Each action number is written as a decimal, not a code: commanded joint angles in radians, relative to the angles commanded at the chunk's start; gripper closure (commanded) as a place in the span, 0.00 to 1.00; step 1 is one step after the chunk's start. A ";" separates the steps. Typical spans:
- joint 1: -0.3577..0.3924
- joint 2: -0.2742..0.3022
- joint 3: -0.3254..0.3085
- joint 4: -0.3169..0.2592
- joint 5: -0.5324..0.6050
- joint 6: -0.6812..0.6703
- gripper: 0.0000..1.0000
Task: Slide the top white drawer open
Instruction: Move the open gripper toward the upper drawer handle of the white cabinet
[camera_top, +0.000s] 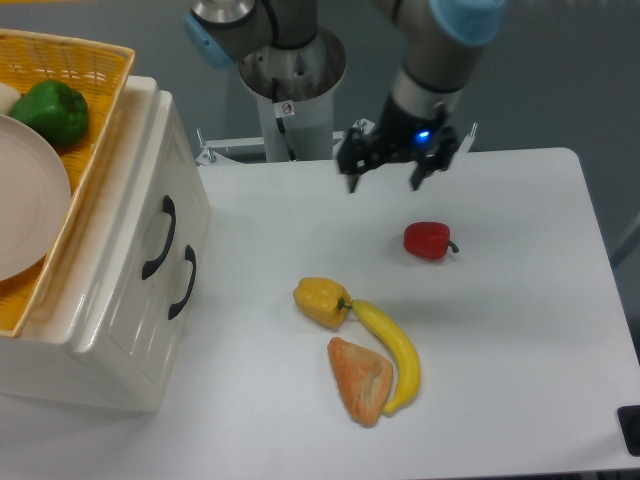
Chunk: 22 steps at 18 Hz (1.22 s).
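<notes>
One gripper (384, 182) hangs wide open, holding nothing. Two drawers (top white drawer (150, 225) closed), three peppers, one banana (392, 352).

Cream-white top drawer (140, 215), black handle (158, 238)

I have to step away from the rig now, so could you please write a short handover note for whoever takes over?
Claw: open, empty, in the air above the table's far side, well right of the cabinet.
Top white drawer: shut, flush with the cabinet; its black handle untouched. The lower drawer is also shut.
Done: nothing on the drawer yet.
Left: bring the claw to the upper handle, grip it, slide the drawer out.
Note: the red pepper, yellow pepper, banana and bread lie on the table in front of the cabinet.
</notes>
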 joint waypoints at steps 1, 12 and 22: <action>-0.023 -0.008 0.002 0.003 -0.002 -0.023 0.00; -0.155 -0.086 0.014 0.021 -0.077 -0.058 0.00; -0.210 -0.104 0.014 0.023 -0.098 -0.051 0.00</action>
